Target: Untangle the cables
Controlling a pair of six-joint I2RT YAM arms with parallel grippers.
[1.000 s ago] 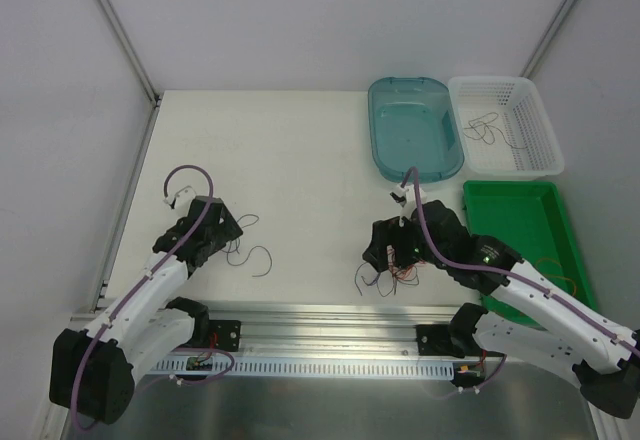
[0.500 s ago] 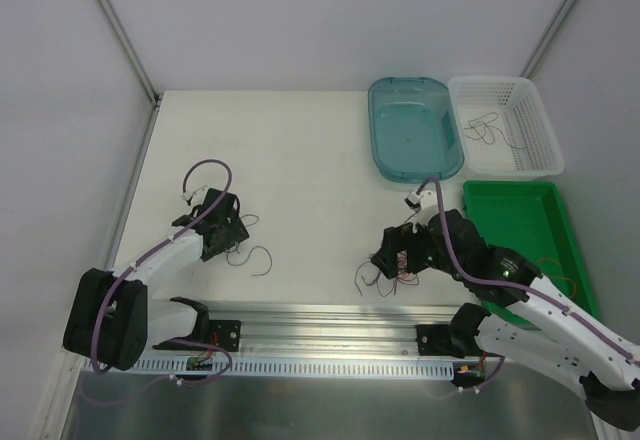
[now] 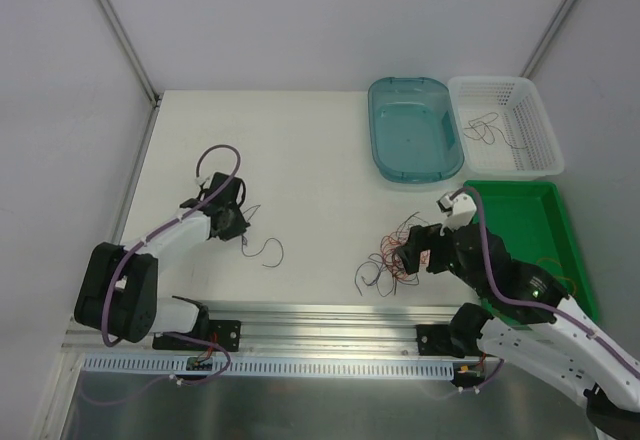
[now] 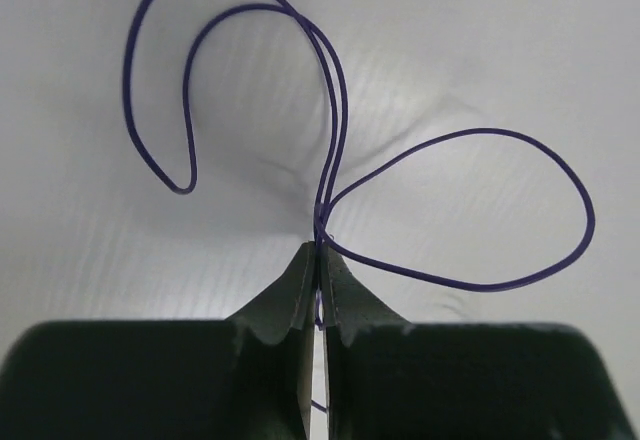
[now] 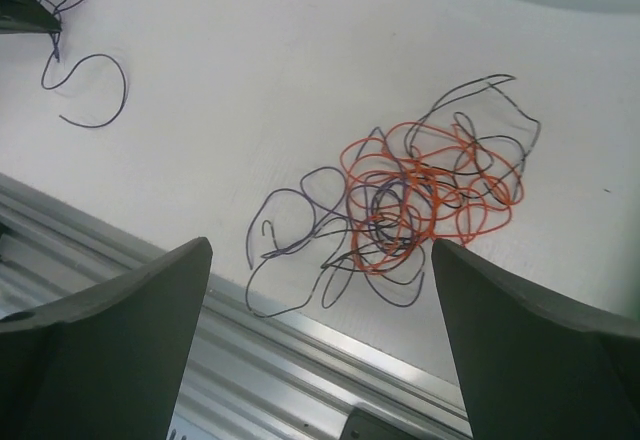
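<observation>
Left pincer (image 4: 320,257) is clamped on a purple wire (image 4: 470,135); my right pincer (image 5: 320,250) hangs wide over the tangle (image 5: 430,185). That thin strand could slip out if I pull fast.

Cable tangle (image 3: 395,255) right on table (image 3: 300,160); single cable (image 3: 280,251) left; basket (image 3: 505,125) behind-right.

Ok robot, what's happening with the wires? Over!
Left gripper shut on a purple wire. Right gripper open, above the orange-and-dark wire tangle. Nothing blocking.

Tangled cables (image 5: 420,200) on white table (image 5: 250,60), fingers (image 5: 110,350) apart
</observation>
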